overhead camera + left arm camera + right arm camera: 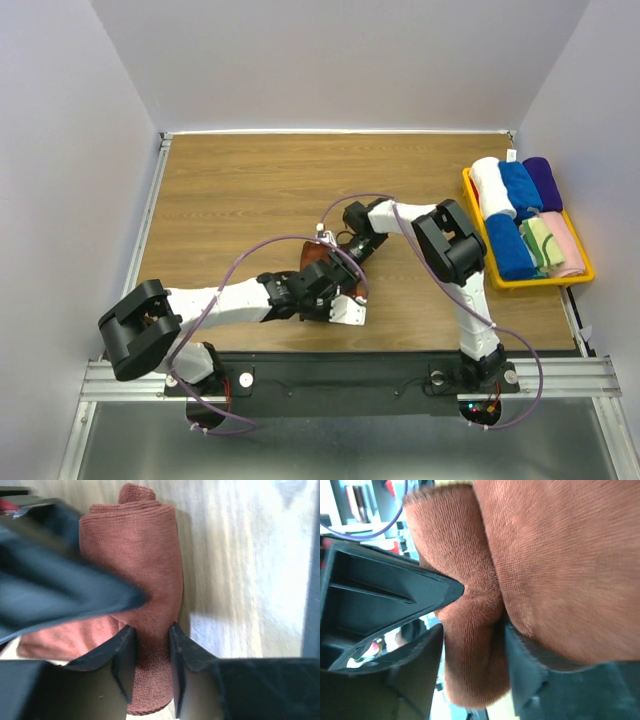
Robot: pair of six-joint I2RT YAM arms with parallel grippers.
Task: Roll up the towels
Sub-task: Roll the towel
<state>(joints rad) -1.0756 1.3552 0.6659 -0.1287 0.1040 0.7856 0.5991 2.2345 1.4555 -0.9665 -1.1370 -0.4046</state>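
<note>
At the left, the left arm (215, 300) is stretched from its base toward the middle of the table (250, 180). In its wrist view a dark blurred shape (65, 595) is seen across the left side (what it is cannot be told). Just right of that shape the rust towel (135, 555) is seen as a roll lying on the wood, with a loose flap spread out to its left. The near end of the roll is pinched by the left gripper (150, 665): its fingers (125, 660) are set narrow, one on each side, and the cloth is squeezed thinner between them than it is farther up. From above, the towel is found at the table's middle, mostly hidden under the two wrists. It is met from the far right side by the right gripper (472, 675), whose fingers (530, 680) stand partly apart with a thick fold of the cloth between them. The fold is touched by the right-hand finger, but whether it is gripped or merely straddled cannot be told. At the right edge of the table a yellow tray (545, 282) is placed, well apart from the left arm. In it the cream towel (541, 243) is packed, rolled, among other rolls (515, 190).
</note>
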